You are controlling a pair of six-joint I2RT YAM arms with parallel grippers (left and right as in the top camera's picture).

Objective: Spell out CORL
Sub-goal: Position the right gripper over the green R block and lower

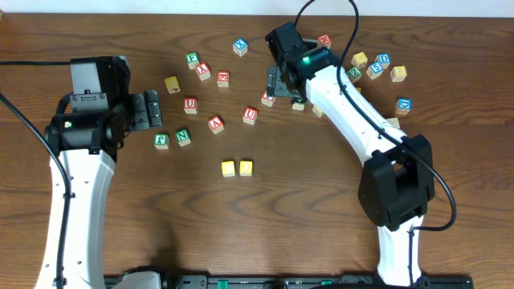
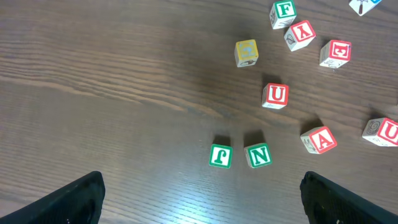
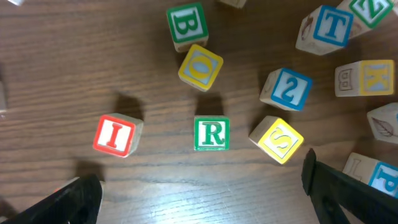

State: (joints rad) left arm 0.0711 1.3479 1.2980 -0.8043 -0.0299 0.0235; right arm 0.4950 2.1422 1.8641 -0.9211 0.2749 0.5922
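Two yellow blocks [image 1: 229,168] lie side by side mid-table; their letters are unreadable from overhead. The right gripper [image 3: 200,186] hovers over the far cluster, fingers spread wide and holding nothing. The green R block [image 3: 211,134] rests on the wood just ahead of the gap, with the red I block [image 3: 114,135] on one side, the yellow S block [image 3: 280,140] on the other and the yellow O block [image 3: 200,67] beyond. The left gripper [image 2: 202,202] is likewise spread and empty, near the green N block [image 2: 258,155].

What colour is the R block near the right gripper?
Green, with a green letter. The R block shows best in the right wrist view.
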